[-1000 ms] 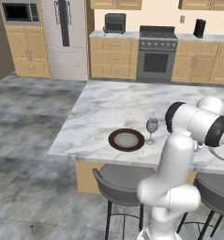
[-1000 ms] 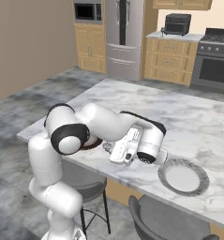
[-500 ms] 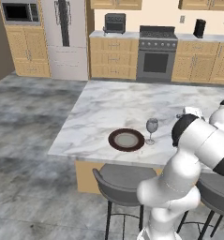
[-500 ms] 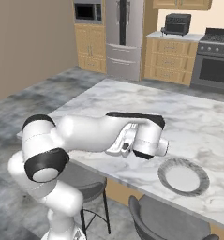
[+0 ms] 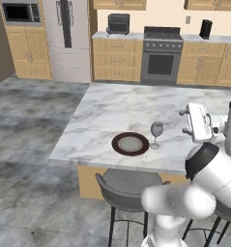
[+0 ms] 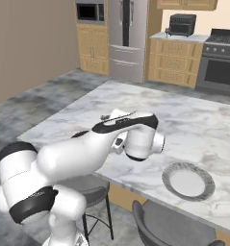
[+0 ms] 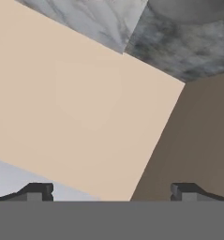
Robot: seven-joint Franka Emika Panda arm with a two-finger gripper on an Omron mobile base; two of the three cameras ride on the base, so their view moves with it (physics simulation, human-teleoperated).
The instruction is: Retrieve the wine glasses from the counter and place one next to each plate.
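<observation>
A: Where did the glass point(image 5: 156, 133) stand?

B: On the bench point(image 5: 112, 113), near its front edge, just right of the dark plate point(image 5: 130, 144). The pale plate point(image 6: 188, 180) lay further right along that edge, no glass beside it.

A: How would a glass handle?

B: Light, thin and fragile, I judged; top-heavy on that stem. Best taken gently around the bowl or low on the stem, kept upright.

A: And the fingers point(image 7: 111, 190)?

B: Spread fully wide, holding nothing, touching nothing, pointed off at a wall.
</observation>
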